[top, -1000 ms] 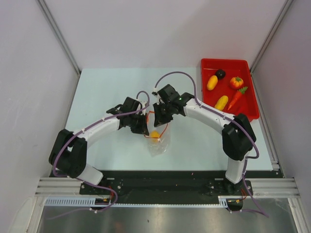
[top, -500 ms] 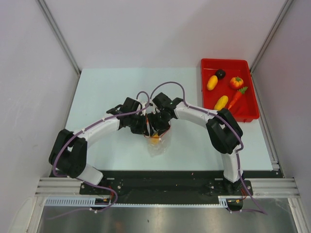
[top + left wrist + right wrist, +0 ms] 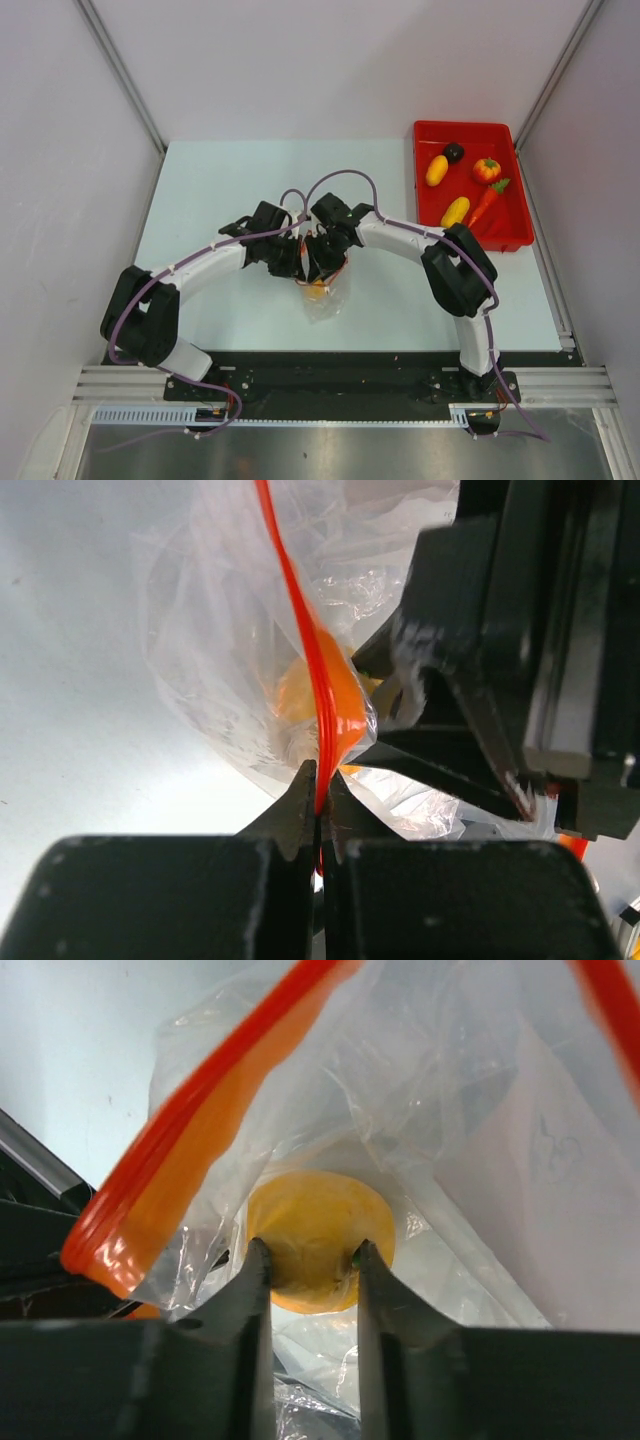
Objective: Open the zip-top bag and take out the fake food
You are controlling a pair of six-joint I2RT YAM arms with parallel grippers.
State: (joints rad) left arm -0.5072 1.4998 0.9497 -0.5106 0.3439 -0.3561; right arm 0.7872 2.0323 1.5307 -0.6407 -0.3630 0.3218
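The zip-top bag (image 3: pixel 326 300) hangs just in front of both wrists, clear and crinkly, with its mouth held apart. My left gripper (image 3: pixel 322 780) is shut on the orange-red zip strip (image 3: pixel 298 610) at one side of the mouth. My right gripper (image 3: pixel 310 1255) reaches down inside the bag (image 3: pixel 460 1110), its two fingertips pressed against opposite sides of a round yellow-orange piece of fake food (image 3: pixel 318 1218). In the left wrist view that piece (image 3: pixel 305 692) shows through the plastic. From above, both grippers (image 3: pixel 312 265) meet over the bag's mouth.
A red tray (image 3: pixel 430 130) at the back right holds a yellow oval (image 3: pixel 436 170), a dark round piece (image 3: pixel 453 152), an orange-red round fruit (image 3: pixel 487 170), another yellow oval (image 3: pixel 456 211) and a carrot (image 3: pixel 487 203). The right arm's elbow (image 3: pixel 455 270) bends beside the tray.
My right gripper has moved left and down from above the bag's mouth into the bag, opened, then closed onto the yellow-orange piece. The left gripper has kept its hold.
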